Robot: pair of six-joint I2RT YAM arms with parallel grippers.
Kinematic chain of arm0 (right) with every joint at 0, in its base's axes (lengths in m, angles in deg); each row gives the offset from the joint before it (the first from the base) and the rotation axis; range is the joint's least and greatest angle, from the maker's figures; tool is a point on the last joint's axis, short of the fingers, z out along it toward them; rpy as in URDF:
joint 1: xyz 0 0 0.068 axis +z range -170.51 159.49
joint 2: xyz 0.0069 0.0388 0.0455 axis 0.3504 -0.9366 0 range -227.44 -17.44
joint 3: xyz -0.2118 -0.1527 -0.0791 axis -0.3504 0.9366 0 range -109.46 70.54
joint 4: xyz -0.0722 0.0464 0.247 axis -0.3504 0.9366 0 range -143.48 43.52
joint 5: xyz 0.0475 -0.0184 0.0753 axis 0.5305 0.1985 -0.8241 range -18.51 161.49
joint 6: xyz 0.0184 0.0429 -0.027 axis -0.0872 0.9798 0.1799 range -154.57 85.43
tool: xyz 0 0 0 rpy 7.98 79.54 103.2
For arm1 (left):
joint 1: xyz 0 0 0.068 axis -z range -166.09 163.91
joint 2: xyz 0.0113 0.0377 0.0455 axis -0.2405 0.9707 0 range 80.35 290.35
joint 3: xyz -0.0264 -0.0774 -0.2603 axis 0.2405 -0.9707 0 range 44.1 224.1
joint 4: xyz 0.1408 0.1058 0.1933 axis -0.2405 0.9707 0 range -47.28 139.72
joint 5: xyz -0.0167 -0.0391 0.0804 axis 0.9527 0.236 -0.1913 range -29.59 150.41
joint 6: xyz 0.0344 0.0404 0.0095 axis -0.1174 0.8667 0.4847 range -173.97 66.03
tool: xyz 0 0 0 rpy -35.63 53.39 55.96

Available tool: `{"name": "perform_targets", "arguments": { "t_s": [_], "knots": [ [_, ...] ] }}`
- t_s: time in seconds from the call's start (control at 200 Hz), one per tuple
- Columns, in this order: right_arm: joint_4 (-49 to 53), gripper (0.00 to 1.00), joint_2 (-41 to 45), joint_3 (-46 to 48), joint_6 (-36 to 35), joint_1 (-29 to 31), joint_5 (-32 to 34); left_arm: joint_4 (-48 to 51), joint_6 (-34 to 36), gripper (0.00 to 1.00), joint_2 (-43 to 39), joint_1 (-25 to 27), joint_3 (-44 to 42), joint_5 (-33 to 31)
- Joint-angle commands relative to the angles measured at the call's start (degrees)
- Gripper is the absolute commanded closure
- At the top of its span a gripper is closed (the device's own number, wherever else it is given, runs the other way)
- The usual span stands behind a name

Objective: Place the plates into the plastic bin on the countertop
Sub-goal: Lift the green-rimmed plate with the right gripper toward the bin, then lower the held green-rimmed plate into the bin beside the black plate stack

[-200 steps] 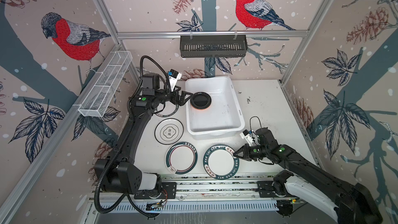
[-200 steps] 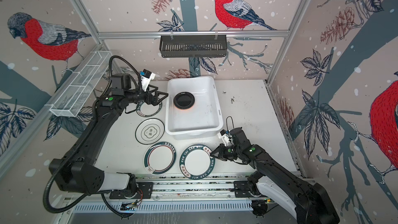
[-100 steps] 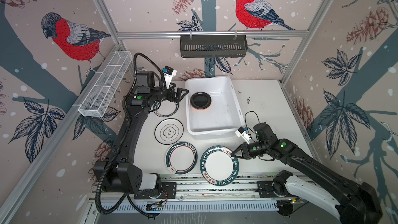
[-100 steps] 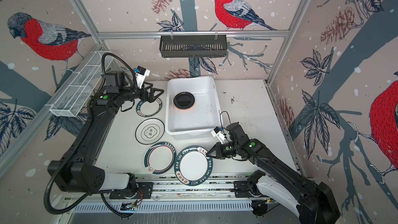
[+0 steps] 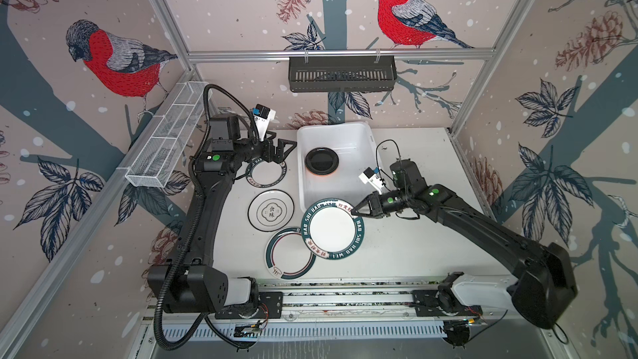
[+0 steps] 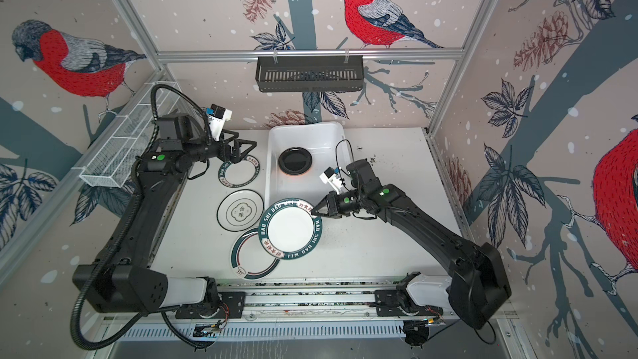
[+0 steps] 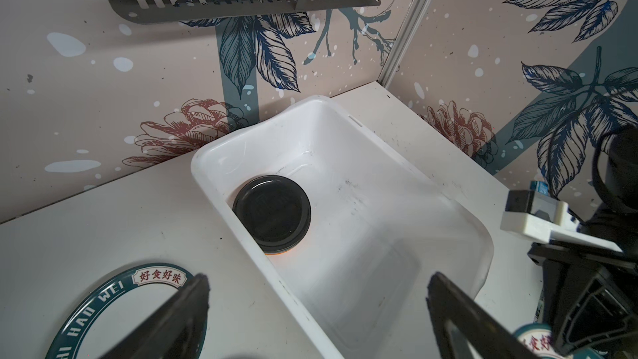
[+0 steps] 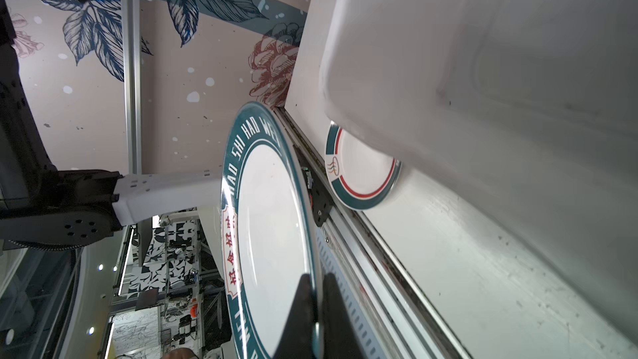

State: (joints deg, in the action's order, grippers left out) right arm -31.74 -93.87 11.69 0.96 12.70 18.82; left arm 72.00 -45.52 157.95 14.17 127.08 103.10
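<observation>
**Lettered plate lifted, short of the bin**

The bench [image 5: 414, 236] carries the plastic bin [image 5: 348, 186], and all places here are told from that bin. I judge the step in hand to be the carry: one plate is lifted but not yet over the opening.

Inside the bin, by its left wall, a black plate [image 5: 321, 160] sits on an orange plate [image 5: 322, 175]. The lettered plate [image 5: 332, 229] hangs at the bin's near wall, and in both top views its far edge overlaps the near rim. Below it, before the bin, lies a red-ringed plate [image 5: 288, 253]. Left of the bin lie a black-rimmed plate [image 5: 271, 209] and a second lettered plate [image 5: 266, 174].

The right end effector [image 5: 355, 209] is clamped on the lifted plate's rim, at the middle of the bin's near wall. The left end effector [image 5: 281, 148] hovers just left of the bin, jaws wide apart and empty.

The next move calls for clearing the near rim, moving over the opening, lowering the plate, then releasing.
</observation>
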Motion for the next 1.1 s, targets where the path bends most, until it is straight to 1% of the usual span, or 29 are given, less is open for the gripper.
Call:
{"name": "perform_targets", "arguments": {
  "t_s": [0.0, 0.145, 0.24, 0.355, 0.47, 0.56, 0.67, 0.8, 0.911, 1.096],
  "knots": [
    [-0.8, 0.98, -5.4, -5.7, -4.3, -2.5, -3.1, -0.8, 0.9, 0.02, -1.0, -0.1, -0.7, 2.0],
    [5.9, 0.98, -14.3, -16.3, -10.3, -7.2, -2.5, -1.5, 0.0, 0.03, -1.4, -0.2, -0.9, 3.7],
    [9.0, 0.98, -19.7, -23.3, -12.2, -9.5, -0.6, -1.6, -0.5, 0.02, -1.5, -0.2, -0.4, 4.2],
    [12.6, 0.97, -26.0, -31.7, -13.6, -10.4, 4.5, -1.4, -0.4, 0.02, -1.9, -0.1, -0.1, 3.6],
    [15.6, 0.98, -31.4, -37.3, -15.0, -10.1, 8.0, -0.6, 0.5, 0.03, -2.3, -0.1, -0.1, 2.4],
    [18.6, 0.98, -34.7, -40.5, -16.8, -9.8, 10.3, -0.2, 0.9, 0.03, -2.5, -0.1, -0.2, 2.0],
    [21.1, 0.98, -37.1, -42.7, -18.4, -9.5, 16.3, 0.1, 0.9, 0.02, -2.9, -0.2, -0.8, 1.1],
    [22.0, 0.98, -39.2, -44.3, -19.4, -9.5, 19.5, 1.0, 1.7, 0.02, -2.8, -0.2, -1.2, 0.3],
    [22.7, 0.98, -41.1, -45.3, -19.9, -9.2, 21.3, 0.8, 1.4, 0.02, -2.7, -0.2, -0.8, 0.2],
    [27.8, 0.97, -45.3, -49.8, -23.8, -7.7, 23.0, 1.9, 2.3, 0.02, -2.4, -0.2, -0.3, 1.4]
  ]
}}
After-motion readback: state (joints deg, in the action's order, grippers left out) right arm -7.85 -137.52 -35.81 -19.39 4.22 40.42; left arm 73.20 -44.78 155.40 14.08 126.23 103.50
